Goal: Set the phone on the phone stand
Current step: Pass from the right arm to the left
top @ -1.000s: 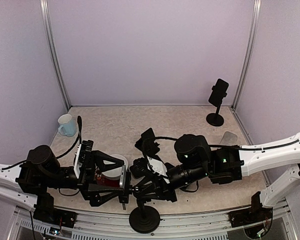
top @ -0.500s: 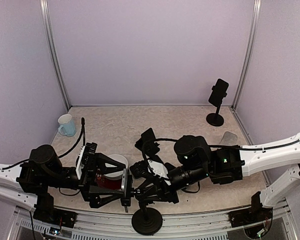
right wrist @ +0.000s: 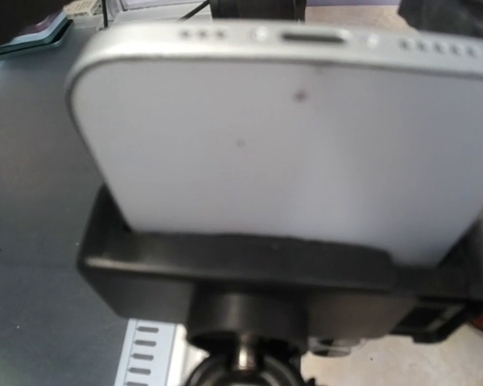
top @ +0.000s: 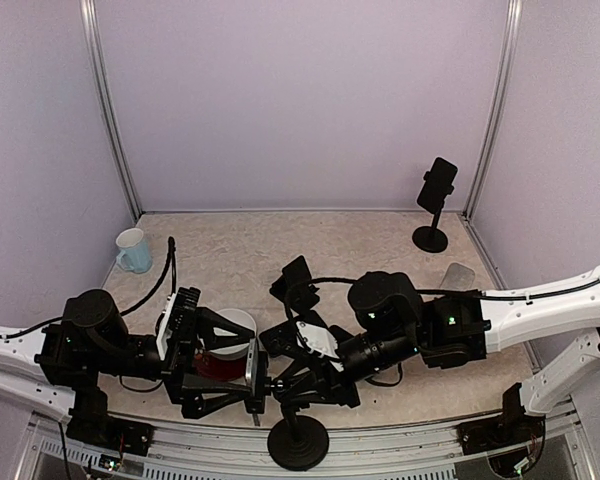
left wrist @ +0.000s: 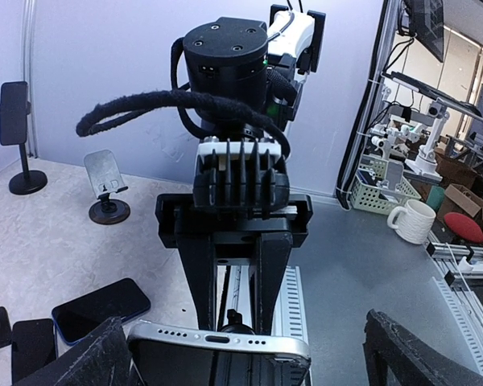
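The phone (right wrist: 290,153) sits in the stand (top: 298,443), which is above the near edge of the table (top: 230,250), between the two arms. The right wrist view shows the pale back of the phone, and its lower part is inside the black clamp (right wrist: 225,273) of the stand. The silver edge with the port and the small holes points away from the clamp. The round base of the stand is in the air just in front of both grippers.

The left gripper (left wrist: 253,354) is wide open. Its fingers (left wrist: 92,362) are on both sides of the phone and do not touch it. The right gripper (left wrist: 235,310) faces the left one from the other side of the phone. Its two fingers are narrow and reach down behind the phone. They hold the stand by its neck, just below the clamp.

A light blue mug (top: 133,250) is at the far left of the table. A second stand (top: 432,215) with a dark phone is in the far right corner. A red thing in a white ring (top: 225,352) is under the left arm. Two dark phones (left wrist: 101,305) lie flat on the table.
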